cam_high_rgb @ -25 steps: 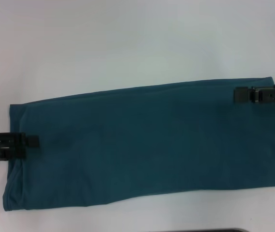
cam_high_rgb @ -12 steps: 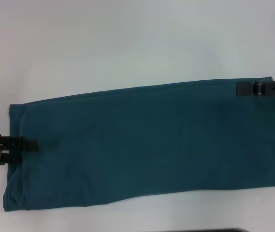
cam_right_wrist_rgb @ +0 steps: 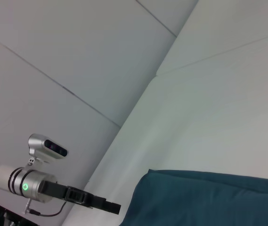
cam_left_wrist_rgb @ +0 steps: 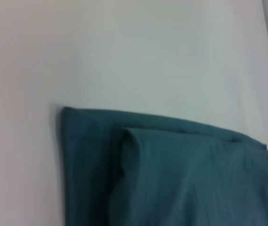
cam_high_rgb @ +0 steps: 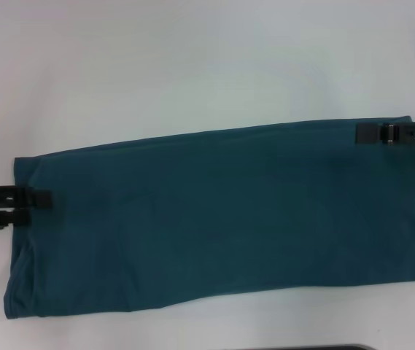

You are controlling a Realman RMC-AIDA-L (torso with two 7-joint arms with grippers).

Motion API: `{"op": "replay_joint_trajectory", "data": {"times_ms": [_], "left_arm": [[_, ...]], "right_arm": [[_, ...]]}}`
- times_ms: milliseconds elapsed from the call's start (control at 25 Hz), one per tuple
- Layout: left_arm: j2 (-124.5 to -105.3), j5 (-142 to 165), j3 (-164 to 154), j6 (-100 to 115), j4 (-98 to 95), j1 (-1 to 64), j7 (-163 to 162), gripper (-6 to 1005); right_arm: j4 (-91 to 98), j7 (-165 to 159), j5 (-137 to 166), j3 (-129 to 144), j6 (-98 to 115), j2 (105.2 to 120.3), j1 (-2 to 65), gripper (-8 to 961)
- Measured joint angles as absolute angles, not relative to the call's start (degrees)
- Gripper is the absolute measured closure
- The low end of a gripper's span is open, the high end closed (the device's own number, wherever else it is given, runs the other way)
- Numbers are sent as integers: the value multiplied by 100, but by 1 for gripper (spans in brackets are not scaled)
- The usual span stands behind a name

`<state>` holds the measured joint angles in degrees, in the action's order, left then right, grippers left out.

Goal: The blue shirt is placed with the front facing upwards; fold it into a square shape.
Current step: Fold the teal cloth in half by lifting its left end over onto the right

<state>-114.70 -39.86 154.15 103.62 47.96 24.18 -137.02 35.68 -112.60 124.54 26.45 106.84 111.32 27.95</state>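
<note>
The shirt (cam_high_rgb: 222,219) lies flat on the white table (cam_high_rgb: 192,65) as a long band running from left to right, with its plain teal side up and no print showing. Its far edge climbs toward the right, and its near edge sits close to the near side of the table. The left gripper (cam_high_rgb: 43,199) is at the shirt's left end, with its dark fingers reaching in from the left and the tips lying over the cloth's edge, about halfway between the far and near corners. The fingers appear as 2 dark bars, one nearer than the other, and they pinch no cloth, but I cannot tell how far apart they stand. The left wrist view shows that end of the shirt (cam_left_wrist_rgb: 171,174) as stacked layers (a folded upper layer lies a little inside the lower one's edge). The right gripper (cam_high_rgb: 364,133) is at the far right corner of the shirt, with its tip over the cloth just inside the far edge. Whether it is open cannot be told, but it does not grip the fabric. The right wrist view looks across the shirt (cam_right_wrist_rgb: 209,197) to the left gripper (cam_right_wrist_rgb: 112,207) at the other end.
</note>
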Motion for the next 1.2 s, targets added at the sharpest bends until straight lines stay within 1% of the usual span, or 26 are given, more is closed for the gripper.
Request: {"op": "replay_joint_trajectory", "data": {"times_ms": [120, 360, 1000, 1200], "left_arm": [[-11529, -3949, 15345, 10251, 4709, 2448, -13687, 201], [-11567, -3851, 15120, 9935, 4454, 2469, -13712, 202], [-11557, -3744, 14869, 9572, 4275, 2548, -13791, 204], [-11510, -3741, 15130, 10064, 4616, 2544, -13795, 200]], "right_arm": [[3568, -11259, 12454, 2645, 10684, 11138, 2795, 54], [3568, -11259, 12454, 2621, 10679, 11142, 2787, 53], [3568, -11264, 12454, 2610, 10678, 11154, 2777, 53], [3568, -11266, 12454, 2610, 10679, 11163, 2777, 53]]}}
